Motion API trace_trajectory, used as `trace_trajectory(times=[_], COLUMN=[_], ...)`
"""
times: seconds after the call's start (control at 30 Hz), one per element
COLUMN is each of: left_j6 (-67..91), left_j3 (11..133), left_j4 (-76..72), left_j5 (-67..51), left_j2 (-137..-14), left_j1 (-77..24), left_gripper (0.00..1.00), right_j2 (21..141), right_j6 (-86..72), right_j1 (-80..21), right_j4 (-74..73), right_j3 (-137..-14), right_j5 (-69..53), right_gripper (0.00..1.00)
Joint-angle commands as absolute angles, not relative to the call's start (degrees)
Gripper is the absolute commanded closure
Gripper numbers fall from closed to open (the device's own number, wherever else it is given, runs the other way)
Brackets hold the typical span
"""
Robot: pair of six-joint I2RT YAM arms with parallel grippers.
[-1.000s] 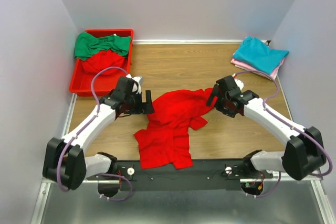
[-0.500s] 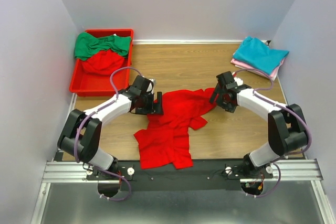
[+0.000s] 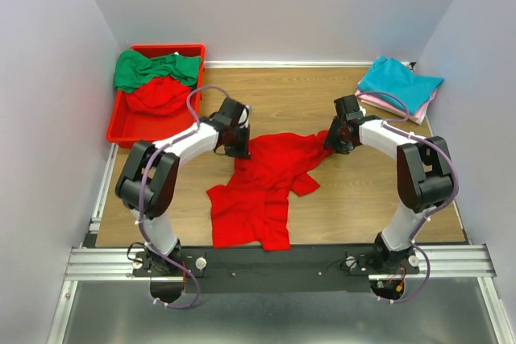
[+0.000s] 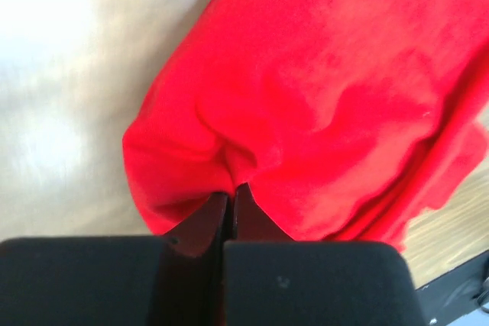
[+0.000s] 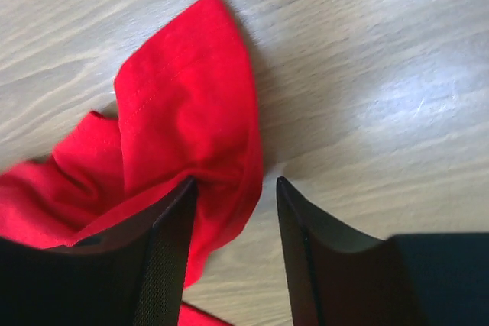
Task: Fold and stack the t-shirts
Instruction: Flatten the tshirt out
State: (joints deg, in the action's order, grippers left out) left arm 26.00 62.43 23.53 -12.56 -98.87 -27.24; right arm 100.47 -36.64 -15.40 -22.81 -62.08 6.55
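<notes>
The red t-shirt (image 3: 266, 183) I'm working on lies crumpled in the middle of the table (image 3: 282, 94). Its far edge is stretched roughly side to side and the bulk trails down toward the near edge, slightly to the left. That far edge is what my next move depends on, because each end of it has a gripper on it. The left gripper (image 3: 239, 147) is at the far-left corner and the right gripper (image 3: 333, 139) at the far-right tip, so the shirt lies inward of both tools, between them. Neither arm is clearly the nearer. In the left wrist view the jaws are pressed together with a fold of red cloth pinched between them, so I count that corner as held. In the right wrist view the jaws stand apart. The pointed corner of the shirt lies in the gap against one finger, with bare wood showing beside the other, so I judge that side not yet gripped. It needs to close before I lift or spread anything. I count five t-shirts. One is the red one on the table. A green t-shirt (image 3: 153, 68) and a second red shirt (image 3: 157, 96) are heaped in the one red bin (image 3: 121, 130) at far left. A teal t-shirt (image 3: 399, 82) lies folded on a pink t-shirt (image 3: 365, 98) at far right, well apart from the work.
</notes>
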Motion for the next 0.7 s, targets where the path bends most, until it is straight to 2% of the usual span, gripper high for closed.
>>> trace_trajectory(times=[0.0, 0.03, 0.07, 0.13, 0.23, 0.27, 0.3, 0.37, 0.4, 0.43, 0.5, 0.67], left_j6=[23.3, 23.0, 22.9, 22.5, 22.5, 22.2, 22.1, 21.9, 22.1, 22.2, 23.0, 27.2], left_j3=[74.1, 76.4, 81.2, 88.5, 94.4, 97.3, 98.5, 100.1, 99.4, 98.3, 92.1, 72.6], left_j4=[24.7, 25.2, 26.3, 28.0, 28.9, 29.7, 30.4, 32.9, 33.0, 32.8, 31.8, 26.9], left_j5=[-11.4, -11.3, -11.2, -11.1, -10.6, -10.5, -10.4, -9.1, -6.6, -5.3, -2.7, -0.4], left_j2=[-103.3, -105.4, -106.4, -109.8, -113.6, -114.4, -115.8, -116.1, -115.6, -113.3, -109.7, -94.7], left_j1=[-27.5, -27.5, -27.4, -27.4, -27.4, -27.3, -27.4, -27.2, -27.2, -27.1, -26.4, -18.8], left_gripper=[1.0, 1.0, 1.0, 1.0, 1.0, 0.97, 0.88, 0.59, 0.39, 0.33, 0.27, 0.27], right_j2=[102.7, 102.7, 102.7, 102.1, 100.4, 99.8, 99.3, 97.8, 97.3, 96.5, 95.8, 94.2], right_j6=[-34.2, -34.1, -34.0, -33.9, -33.8, -33.8, -33.8, -33.7, -33.8, -34.4, -35.0, -35.6], right_j1=[-13.7, -13.5, -13.1, -12.4, -12.0, -11.9, -11.8, -11.7, -11.6, -11.6, -11.3, -10.1], right_j4=[-22.3, -22.3, -22.5, -23.8, -25.5, -26.4, -26.9, -27.9, -28.2, -28.6, -29.1, -30.3], right_j3=[-63.5, -63.5, -63.3, -63.1, -62.7, -62.1, -61.6, -61.1, -60.4, -60.1, -59.8, -59.6], right_j5=[3.7, 3.6, 4.0, 4.3, 4.8, 5.3, 5.4, 5.4, 5.4, 5.5, 5.4, 6.3], right_gripper=[0.53, 0.61, 0.8, 0.91, 0.92, 0.92, 0.92, 0.92, 0.92, 0.91, 0.9, 0.9])
